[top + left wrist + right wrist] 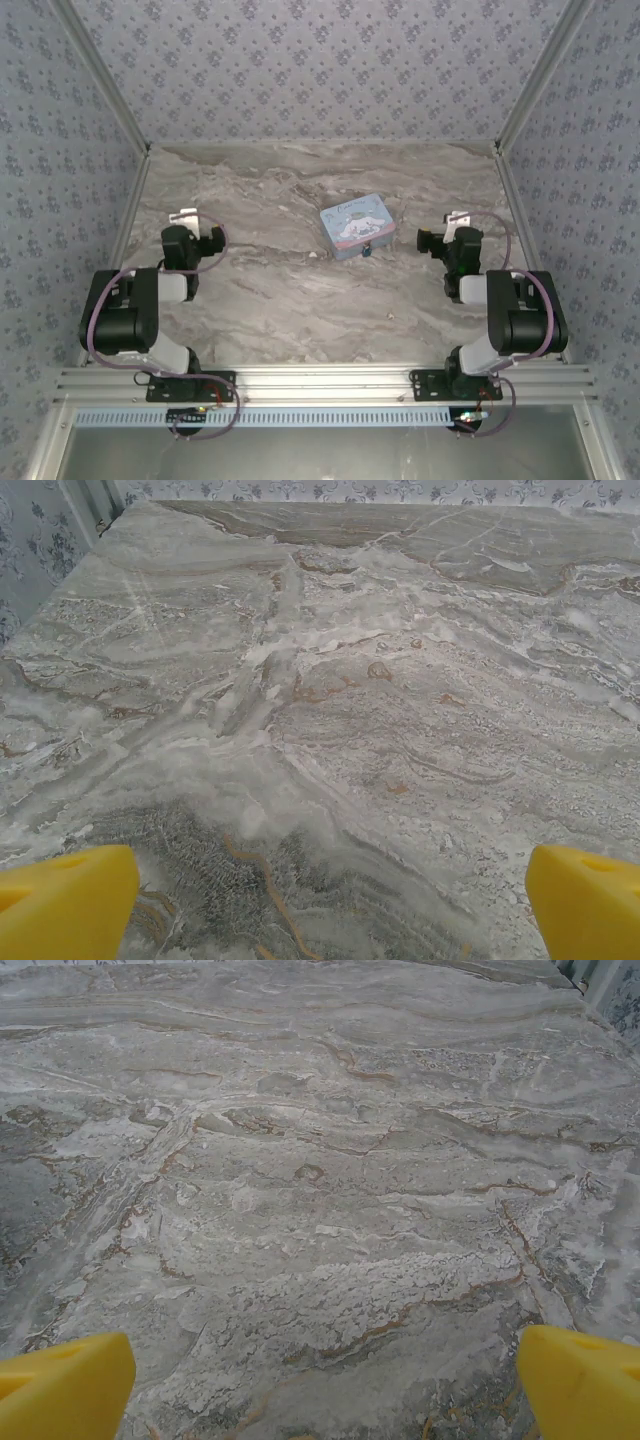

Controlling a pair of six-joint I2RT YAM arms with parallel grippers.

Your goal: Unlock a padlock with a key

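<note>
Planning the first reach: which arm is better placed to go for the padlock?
Right. The right gripper, open, sits closer to the padlock at the near side of the tin; the left gripper, also open, is farther off across the table.

The tin (356,225) is light blue, with a white cartoon figure printed on its lid. The padlock (367,251) at its near edge is teal-blue. Under the tin, the table (300,300) is grey-white marble veined with brown. Behind the tin, the walls (320,70) are pale lilac, sprigged with small flowers. The fingertips (65,905) are bright yellow.
</note>
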